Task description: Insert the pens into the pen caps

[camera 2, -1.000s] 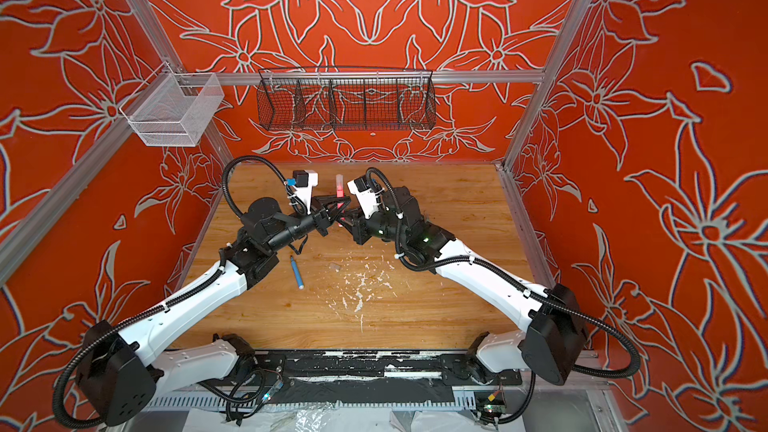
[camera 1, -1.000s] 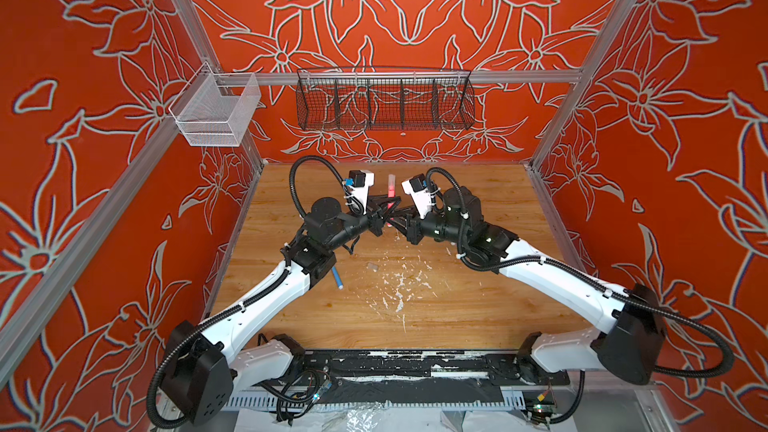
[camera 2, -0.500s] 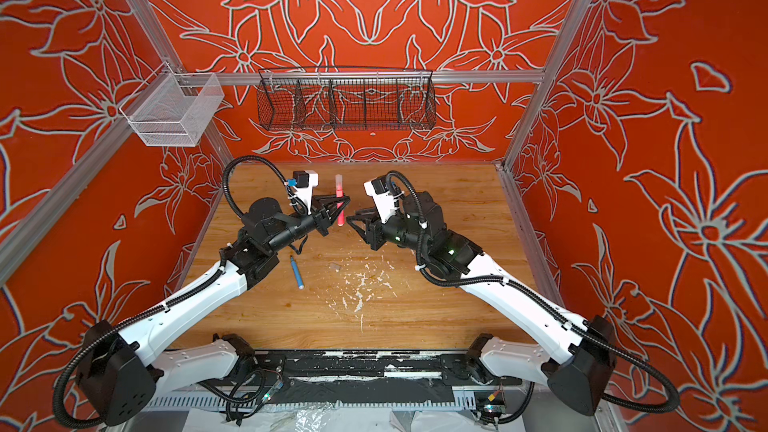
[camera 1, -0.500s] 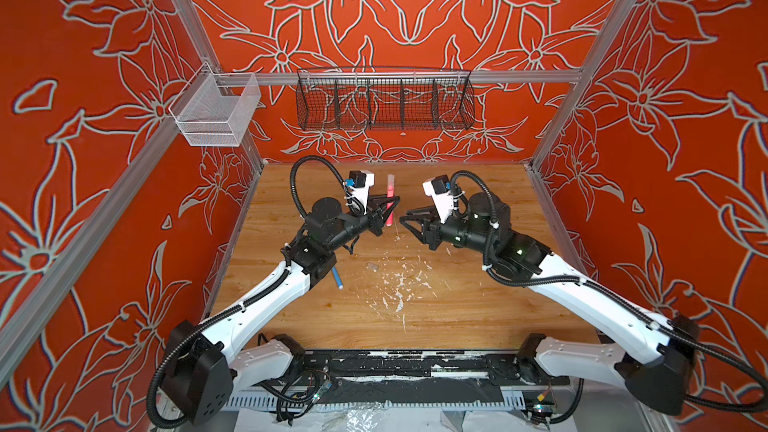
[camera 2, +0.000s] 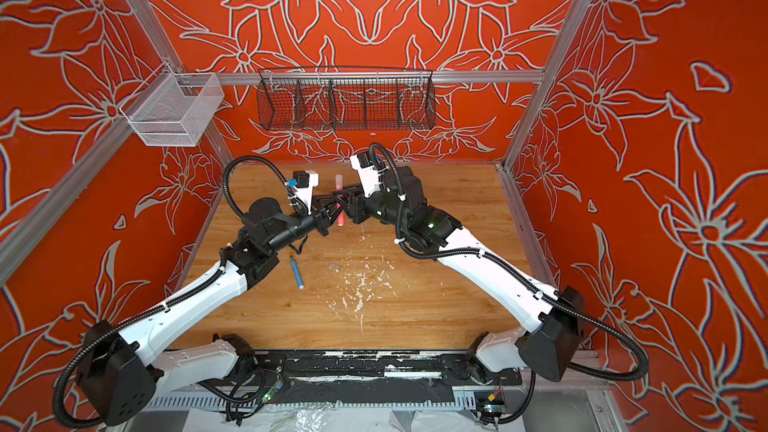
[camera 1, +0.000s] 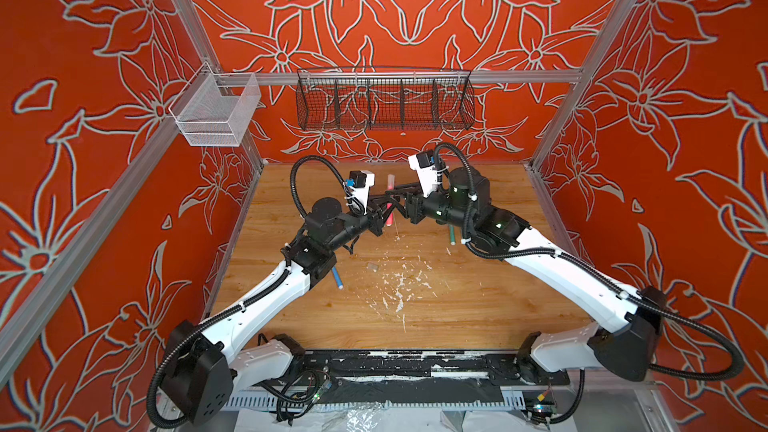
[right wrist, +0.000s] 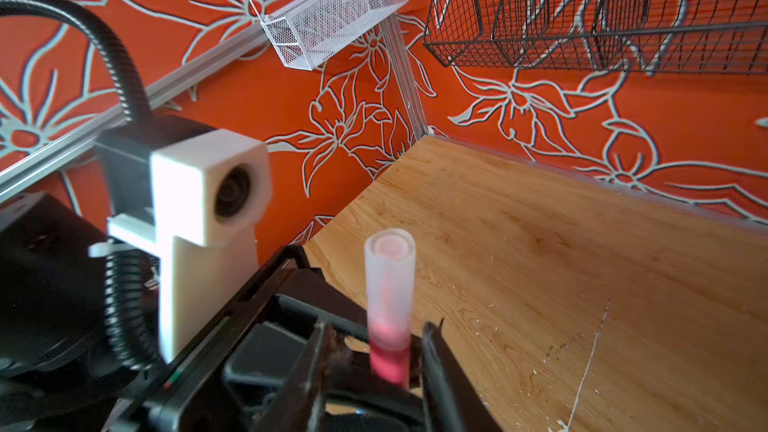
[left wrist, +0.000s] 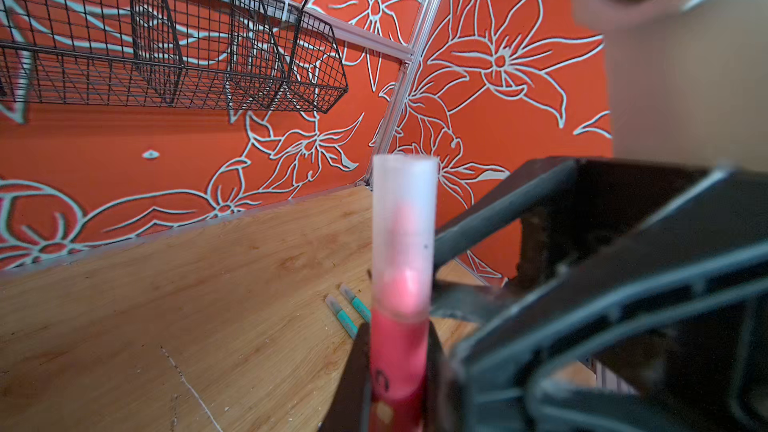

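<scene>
**Jaw Status: Capped Red-Pink Pen Held Upright**

I am viewing the left gripper [camera 1: 383, 210] with its jaws clenched on the lower barrel of the red-pink pen [camera 1: 389, 214]. The pen is standing upright over the far middle of the worktop [camera 1: 457, 305].

A frosted, translucent tubular cap [right wrist: 390, 280] is sitting over the pen's upper end, and the pink is showing through its wall.

The right gripper [right wrist: 376, 353] is standing partly open. In the right wrist view its jaws are flanking the lower part of the cap, with a gap showing on each side, so they are grasping nothing.

The worktop is showing a pale wood grain.
- The blue pen [camera 2: 296, 272], a thin smooth rod, is lying near the left forearm.
- The green pens [left wrist: 347, 318] are lying side by side on the right half, with greyish ends facing the left wrist camera.
- A stubby loose cap [camera 1: 372, 266] is lying just beside a scatter of white flecks [camera 1: 399, 284].
</scene>
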